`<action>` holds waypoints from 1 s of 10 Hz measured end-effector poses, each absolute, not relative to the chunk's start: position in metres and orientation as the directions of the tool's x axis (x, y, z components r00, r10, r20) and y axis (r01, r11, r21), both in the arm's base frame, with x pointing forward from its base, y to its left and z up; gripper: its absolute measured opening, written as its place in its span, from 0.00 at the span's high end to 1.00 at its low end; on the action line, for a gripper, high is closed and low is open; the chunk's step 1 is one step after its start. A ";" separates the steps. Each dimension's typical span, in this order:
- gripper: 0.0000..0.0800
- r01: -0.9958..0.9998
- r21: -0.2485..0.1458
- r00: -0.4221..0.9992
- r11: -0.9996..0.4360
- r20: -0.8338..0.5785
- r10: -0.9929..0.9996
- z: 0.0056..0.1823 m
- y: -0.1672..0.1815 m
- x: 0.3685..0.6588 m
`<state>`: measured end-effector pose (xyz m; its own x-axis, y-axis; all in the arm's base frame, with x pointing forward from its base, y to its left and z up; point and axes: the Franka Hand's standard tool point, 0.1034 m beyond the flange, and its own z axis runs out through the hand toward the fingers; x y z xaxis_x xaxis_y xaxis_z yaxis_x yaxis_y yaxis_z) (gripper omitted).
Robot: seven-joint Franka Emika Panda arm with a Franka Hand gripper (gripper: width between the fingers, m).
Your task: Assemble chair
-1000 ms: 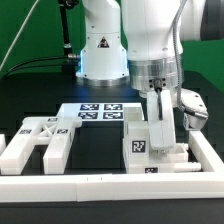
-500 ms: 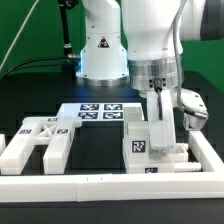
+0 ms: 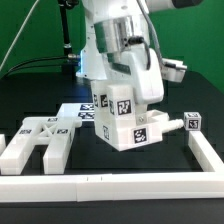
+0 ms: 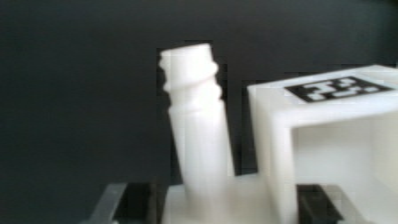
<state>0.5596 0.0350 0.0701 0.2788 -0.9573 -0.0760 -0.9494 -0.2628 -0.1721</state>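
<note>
On the exterior view's left, a flat forked chair slab lay on the matte black table. Mid-frame the gripper was clamped on a chunky, smooth white chair block. The block was tilted and off the table, with a ribbed peg sticking out. A small tagged cube was further right.

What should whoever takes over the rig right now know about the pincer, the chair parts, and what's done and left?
Pincer: shut on the tagged block, held tilted mid-table; wrist view shows a threaded post beside it.
H-shaped part: lying loose, exterior view's left.
Small tagged cube: exterior view's right, near the border rail.
Done: one piece gripped. Left: joining the parts; chair unfinished.
</note>
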 end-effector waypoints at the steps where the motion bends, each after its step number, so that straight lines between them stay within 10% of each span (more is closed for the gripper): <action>1: 0.59 -0.953 -0.168 0.270 -0.254 -0.082 -0.959 0.068 0.036 0.558; 10: 0.59 -0.691 -0.194 0.712 -0.696 -0.015 -0.702 0.077 0.001 0.557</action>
